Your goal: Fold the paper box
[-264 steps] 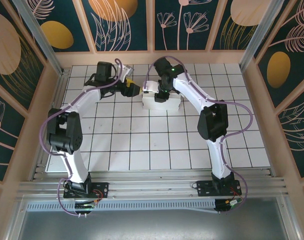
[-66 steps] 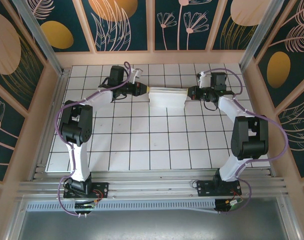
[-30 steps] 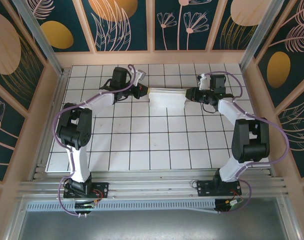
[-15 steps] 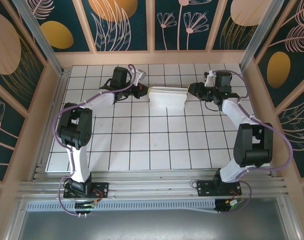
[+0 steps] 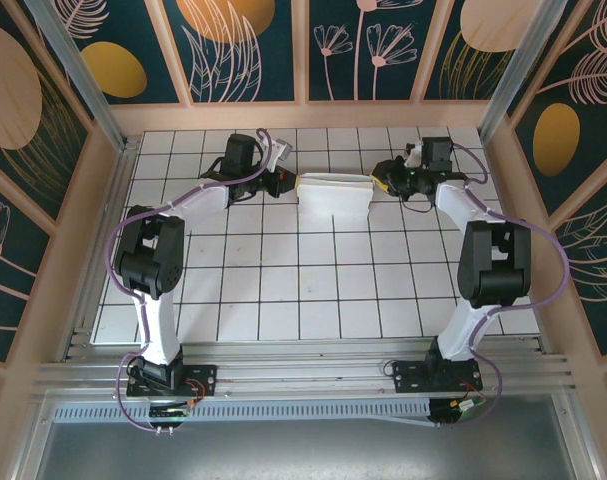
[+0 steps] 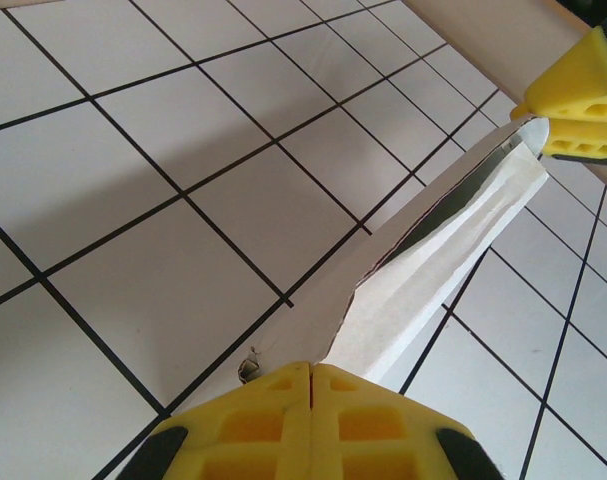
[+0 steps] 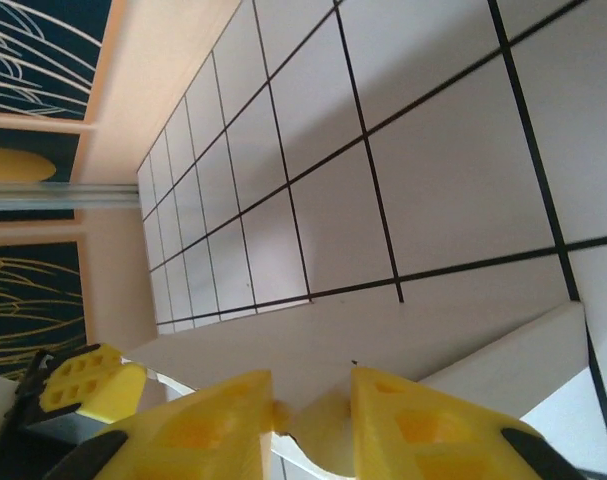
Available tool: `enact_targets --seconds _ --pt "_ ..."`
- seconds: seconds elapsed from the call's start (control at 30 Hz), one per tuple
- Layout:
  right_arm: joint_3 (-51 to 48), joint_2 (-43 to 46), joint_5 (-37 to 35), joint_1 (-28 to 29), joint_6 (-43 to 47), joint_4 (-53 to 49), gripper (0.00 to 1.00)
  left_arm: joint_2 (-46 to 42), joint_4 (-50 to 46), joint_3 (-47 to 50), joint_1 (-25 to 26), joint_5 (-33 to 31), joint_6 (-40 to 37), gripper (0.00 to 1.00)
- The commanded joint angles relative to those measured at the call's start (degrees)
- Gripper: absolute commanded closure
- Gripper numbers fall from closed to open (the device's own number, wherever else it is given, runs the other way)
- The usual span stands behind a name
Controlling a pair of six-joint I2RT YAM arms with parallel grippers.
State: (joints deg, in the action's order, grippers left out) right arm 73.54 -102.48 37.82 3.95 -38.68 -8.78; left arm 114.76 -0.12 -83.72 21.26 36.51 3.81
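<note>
The white paper box [image 5: 333, 198] lies on the tiled table at the middle back, its top panels pressed low and its far wall raised. My left gripper [image 5: 286, 183] is at its left end and, in the left wrist view, is shut [image 6: 311, 366] on the thin edge of the box [image 6: 433, 270]. At the box's right end, my right gripper [image 5: 381, 178] stands open [image 7: 313, 398], its yellow fingers apart on either side of a white box panel [image 7: 403, 335]. The right arm's yellow fingers [image 6: 578, 100] show at the far end of the box.
The white grid table [image 5: 283, 290] is bounded by a raised wooden rim [image 5: 303, 115] just behind the box and by side walls [image 5: 513, 200]. The left arm's yellow finger [image 7: 88, 385] appears beyond the box in the right wrist view. Both arm bases sit at the near edge.
The right gripper has moved from over the box's middle to its right end, turned and slightly farther back. The left gripper has moved lower and closed.
</note>
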Motion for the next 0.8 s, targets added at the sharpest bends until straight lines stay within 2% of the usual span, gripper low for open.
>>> enact_targets --seconds 0.0,0.27,0.43,0.57,0.67,0.77 --pt "0.3 -0.2 0.0 0.8 -1.0 -2.3 0.81 4.1 -9.6 1.8 1.2 -2.0 -0.5 1.00" --pt "-4.0 0.6 0.7 1.0 -1.5 -0.2 0.94 4.4 -9.7 1.2 1.2 -1.8 0.1 1.00" --pt "-6.3 1.1 1.9 1.0 -2.2 1.3 0.96 3.5 -6.7 2.0 1.2 2.5 3.6 1.00" --pt "-8.0 0.8 1.6 0.9 -2.9 2.7 0.97 2.3 1.4 3.5 1.2 8.5 12.4 1.00" --pt "-8.1 0.4 1.5 0.9 -1.5 1.8 0.97 2.5 3.5 3.1 1.2 8.9 16.6 1.00" --pt "-7.2 0.7 -0.8 0.6 1.5 -1.8 0.95 2.9 0.9 2.0 1.4 7.6 15.5 1.00"
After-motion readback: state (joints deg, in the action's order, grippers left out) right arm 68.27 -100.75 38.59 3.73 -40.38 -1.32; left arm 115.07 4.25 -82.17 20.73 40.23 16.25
